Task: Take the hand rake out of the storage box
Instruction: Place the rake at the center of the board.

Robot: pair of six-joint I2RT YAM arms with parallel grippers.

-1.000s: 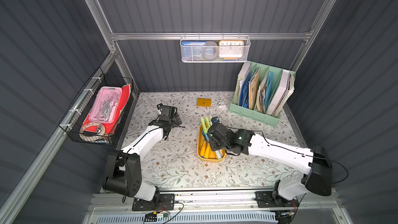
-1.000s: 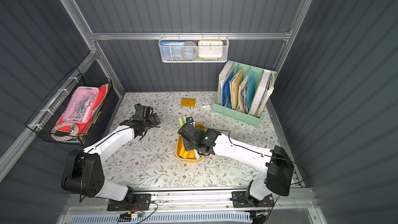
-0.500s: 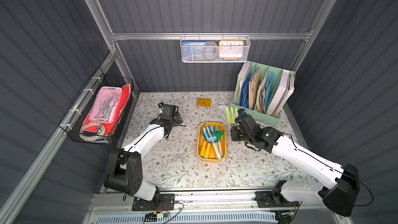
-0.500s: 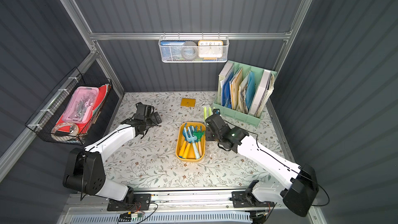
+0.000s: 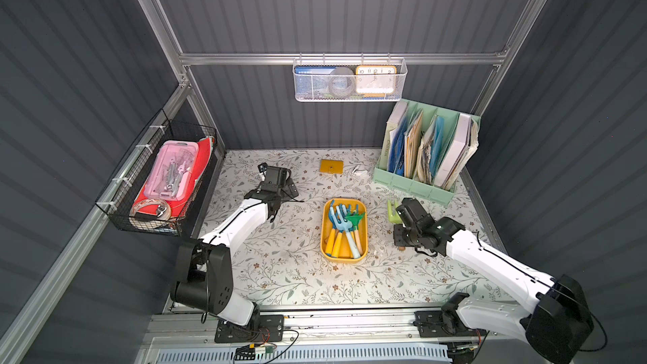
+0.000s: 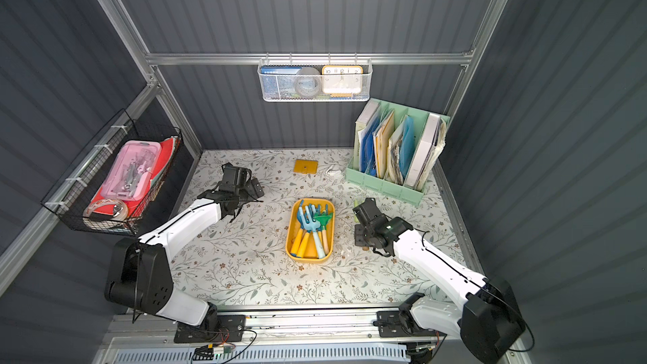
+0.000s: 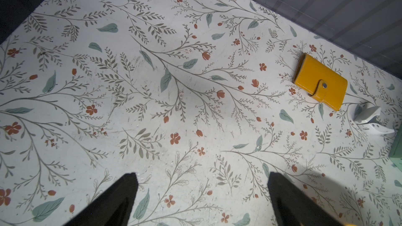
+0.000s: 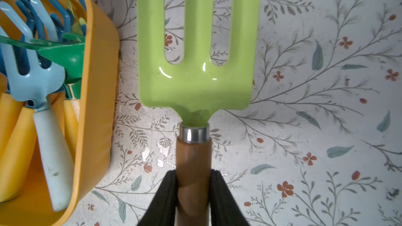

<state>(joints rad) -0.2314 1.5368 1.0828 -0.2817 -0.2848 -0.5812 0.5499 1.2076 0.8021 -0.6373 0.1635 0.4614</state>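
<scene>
Hand rake (image 8: 195,61), lime-green three-tine head, metal collar, wooden handle, is outside the storage box (image 8: 93,61). The right gripper (image 8: 193,181) is pinched on its handle, a black finger on each side, with the tines pointing straight ahead of the gripper. Can't tell if the head touches the table (image 7: 152,105). The yellow box sits just beside this gripper, toward the table middle, holding a light blue fork (image 8: 32,79), a dark green rake (image 8: 65,53) and other yellow-handled tools. The mint-green file organiser (image 5: 413,187) is near, beyond the tines, by the back wall. The left gripper (image 7: 201,183) is well apart across the box, fingers spread wide, nothing between them, over bare floral surface. A yellow wallet (image 7: 319,81) and a small white object (image 7: 369,118) lie ahead of it.
</scene>
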